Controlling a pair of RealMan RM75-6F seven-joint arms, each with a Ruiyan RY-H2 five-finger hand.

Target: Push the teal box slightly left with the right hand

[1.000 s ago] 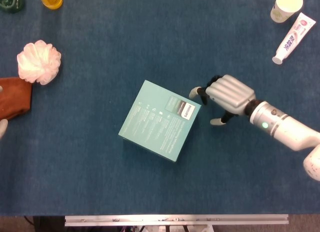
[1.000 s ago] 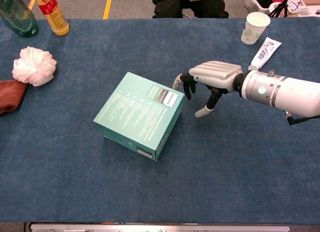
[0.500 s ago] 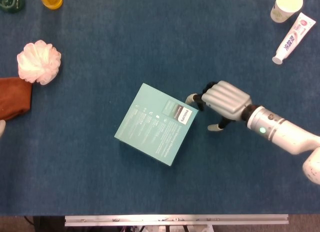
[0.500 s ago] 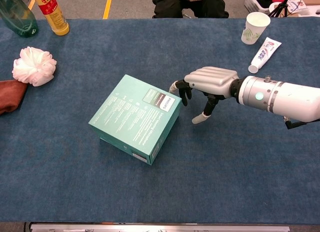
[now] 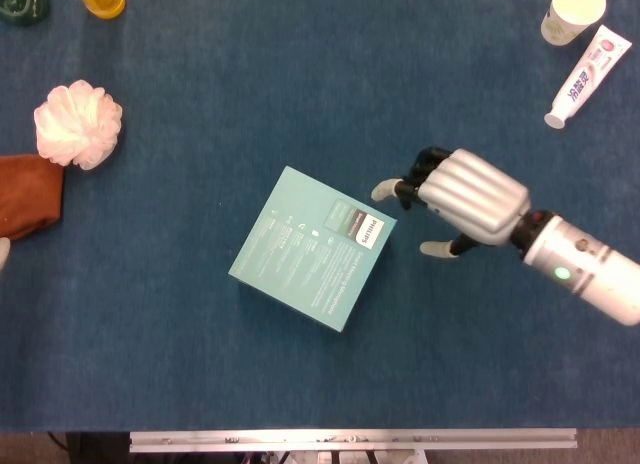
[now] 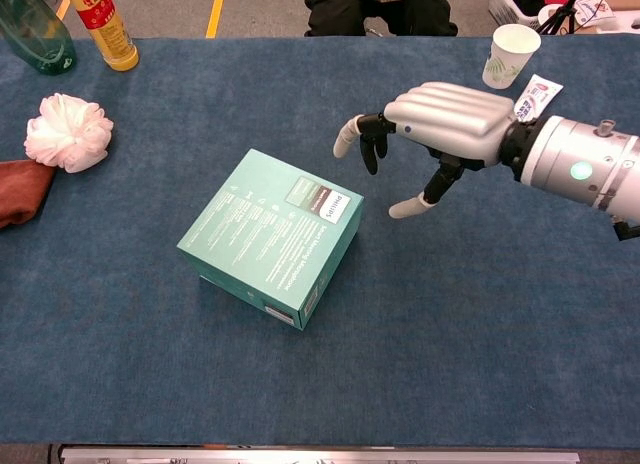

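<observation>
Right robot hand lifted and drawn back from teal box since 0.5 s ago; contact broken, gap seen between fingertips and box corner. Box unchanged from 0.5 s ago, shifted left of position 1.0 s ago. Box seen flat on blue tabletop, near centre, turned at angle. Right robot hand held above tabletop, fingers apart and curved down, nothing gripped. Left robot hand not seen save a fingertip at left edge of head view.
</observation>
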